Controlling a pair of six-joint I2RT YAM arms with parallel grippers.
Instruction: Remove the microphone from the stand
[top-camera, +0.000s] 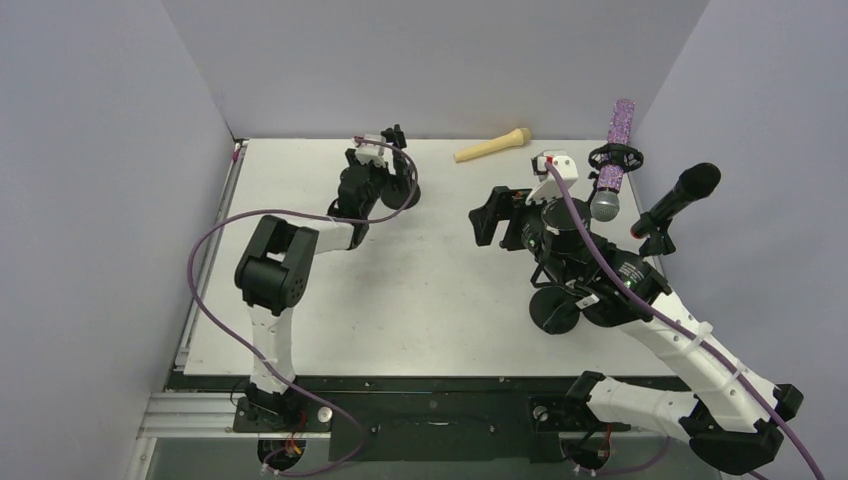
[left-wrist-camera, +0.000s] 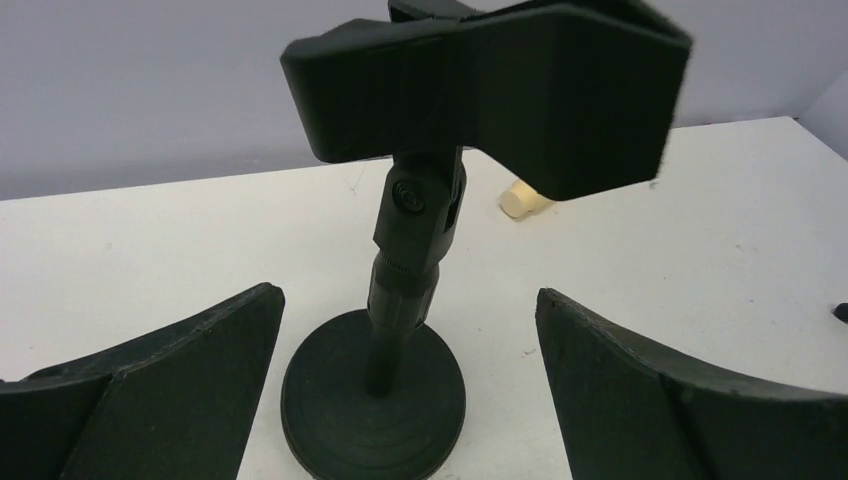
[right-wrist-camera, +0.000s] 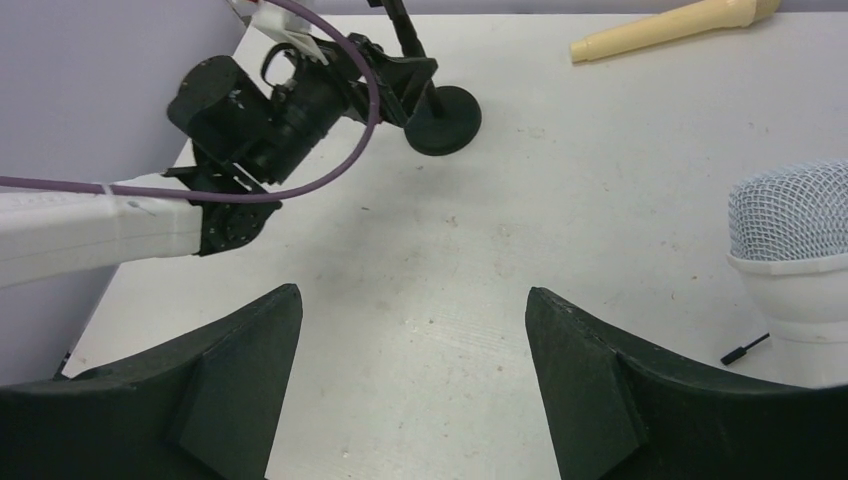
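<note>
The white bench carries a cream microphone lying flat by its far edge, a little right of centre. Left of it, a black stand rests upright on its round base. At the right edge stands a second stand. A tiny black pin lies on the right part.

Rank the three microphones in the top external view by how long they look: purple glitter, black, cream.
1-2. purple glitter microphone and black microphone: nearly alike, purple perhaps slightly longer. Both are raised and tilted toward the camera, so their order is unsure.
3. cream microphone: lying flat, clearly shortest.
</note>
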